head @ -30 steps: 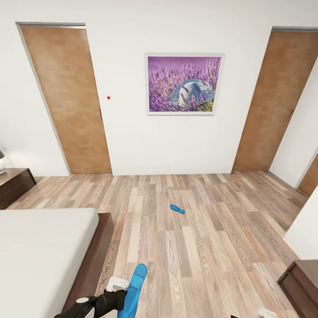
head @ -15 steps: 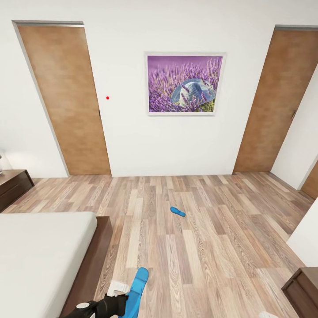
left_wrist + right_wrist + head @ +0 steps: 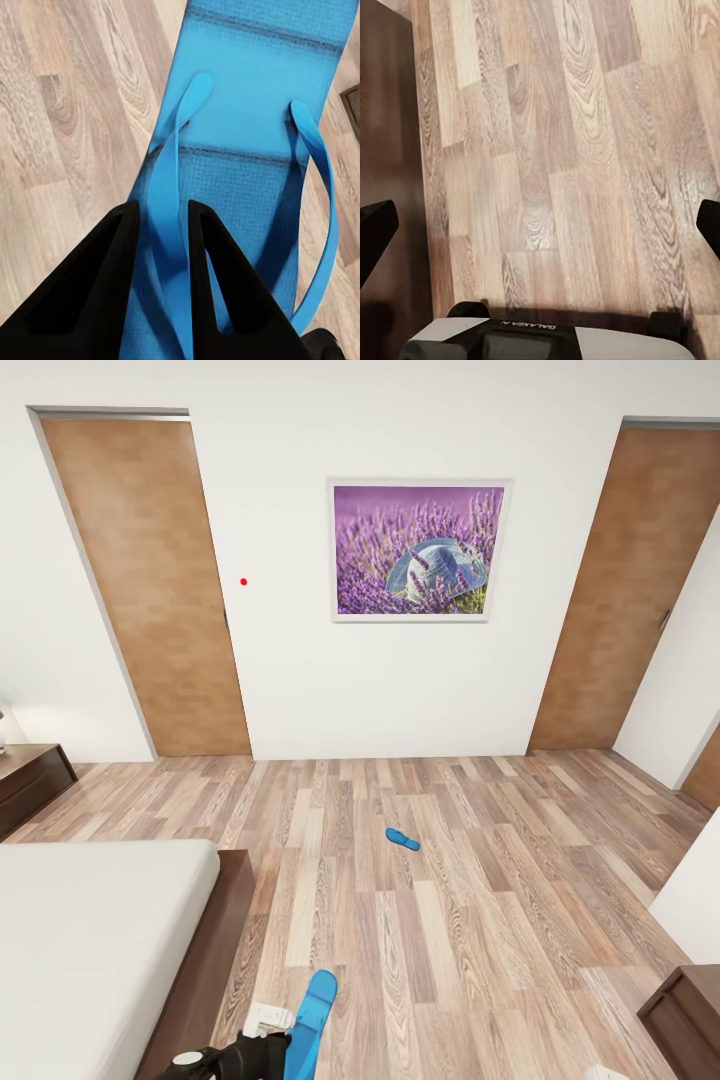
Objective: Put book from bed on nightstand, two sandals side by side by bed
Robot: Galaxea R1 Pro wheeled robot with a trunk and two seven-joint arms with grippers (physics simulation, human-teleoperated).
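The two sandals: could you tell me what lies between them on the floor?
Bare wood floor, in the head view, separates the held sandal from the far sandal.

Since a second ago, the left gripper (image 3: 275, 1050) and the sandal (image 3: 312, 1022) it clamps have sunk lower in the head view, so less of the arm shows above the bottom edge and the sandal's tip sits closer to that edge. The camera itself moved early in that second: the doors, the painting and the bed (image 3: 95, 950) slid slightly in the picture, the dark cabinet (image 3: 686, 1015) at the right dropped towards the corner, and the nightstand (image 3: 30, 780) drew towards the left edge. Over the last half second the view held steady.
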